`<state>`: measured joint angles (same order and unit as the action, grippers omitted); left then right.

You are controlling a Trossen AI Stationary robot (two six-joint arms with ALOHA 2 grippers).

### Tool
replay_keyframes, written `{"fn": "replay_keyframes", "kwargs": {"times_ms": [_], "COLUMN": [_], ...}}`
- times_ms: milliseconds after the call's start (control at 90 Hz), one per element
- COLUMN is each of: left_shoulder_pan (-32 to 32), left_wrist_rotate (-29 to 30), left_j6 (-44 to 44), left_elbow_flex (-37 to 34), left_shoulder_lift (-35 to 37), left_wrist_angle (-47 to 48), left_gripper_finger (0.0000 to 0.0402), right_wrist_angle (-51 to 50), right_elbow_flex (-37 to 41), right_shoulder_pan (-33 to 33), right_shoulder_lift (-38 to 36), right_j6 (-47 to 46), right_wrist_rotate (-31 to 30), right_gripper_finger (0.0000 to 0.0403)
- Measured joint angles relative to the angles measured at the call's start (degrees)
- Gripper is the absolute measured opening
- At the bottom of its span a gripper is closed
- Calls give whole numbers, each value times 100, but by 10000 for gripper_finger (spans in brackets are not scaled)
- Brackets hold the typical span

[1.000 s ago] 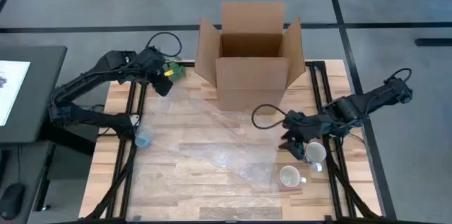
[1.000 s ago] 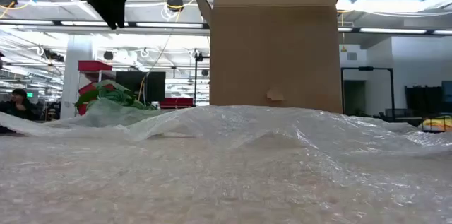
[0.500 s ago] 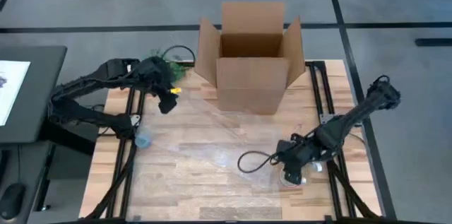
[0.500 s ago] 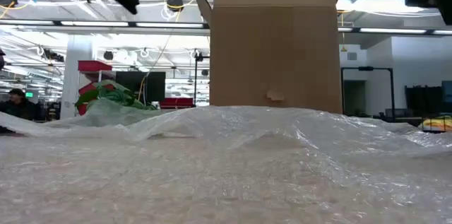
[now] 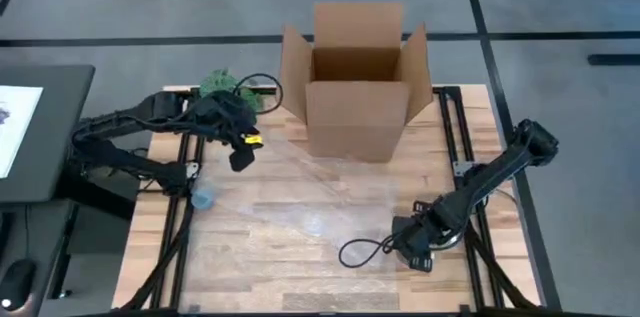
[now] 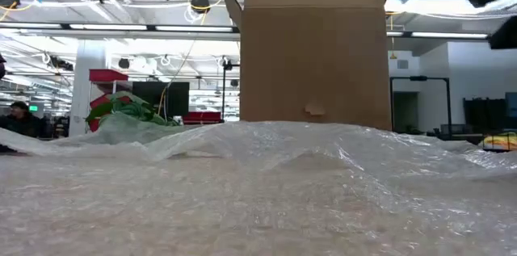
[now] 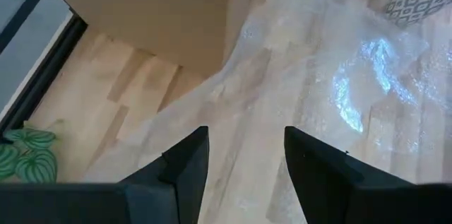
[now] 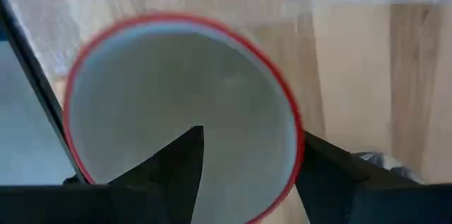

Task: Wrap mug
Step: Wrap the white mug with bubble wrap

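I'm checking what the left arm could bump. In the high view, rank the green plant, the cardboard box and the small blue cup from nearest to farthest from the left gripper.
From the left gripper:
1. Small blue cup, at the table's left edge, and green plant, at the back-left corner: too close to call.
2. Cardboard box, back centre: farthest.

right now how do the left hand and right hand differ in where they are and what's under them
The left hand hangs above bare bubble wrap near the cardboard box; the right hand sits low at the table's near right, straddling the rim of the mug. Both are open.
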<state>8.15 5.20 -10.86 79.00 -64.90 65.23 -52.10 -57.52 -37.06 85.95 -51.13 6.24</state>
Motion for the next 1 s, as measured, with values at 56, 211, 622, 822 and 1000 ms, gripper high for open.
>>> {"fn": "replay_keyframes", "kwargs": {"times_ms": [56,211,622,822,1000], "left_shoulder_pan": [-58,-155,-182,-182,-182], "left_wrist_rotate": [-1,-1,21,155,170], "left_j6": [39,56,-252,-476,-535], "left_elbow_flex": [0,0,0,-40,-307], "left_shoulder_lift": [-2,0,0,0,30], "left_wrist_angle": [1,2,182,158,263], "left_gripper_finger": [164,164,164,164,164], "right_wrist_angle": [62,342,41,-174,-215], "right_elbow_flex": [90,283,-626,-1674,-2300], "right_shoulder_pan": [-8,2,524,1073,1508], "right_shoulder_lift": [0,0,-98,-87,77], "right_j6": [-93,-137,548,777,876], "right_wrist_rotate": [2,-2,15,-35,-180], "right_gripper_finger": [173,137,13,7,6]}}
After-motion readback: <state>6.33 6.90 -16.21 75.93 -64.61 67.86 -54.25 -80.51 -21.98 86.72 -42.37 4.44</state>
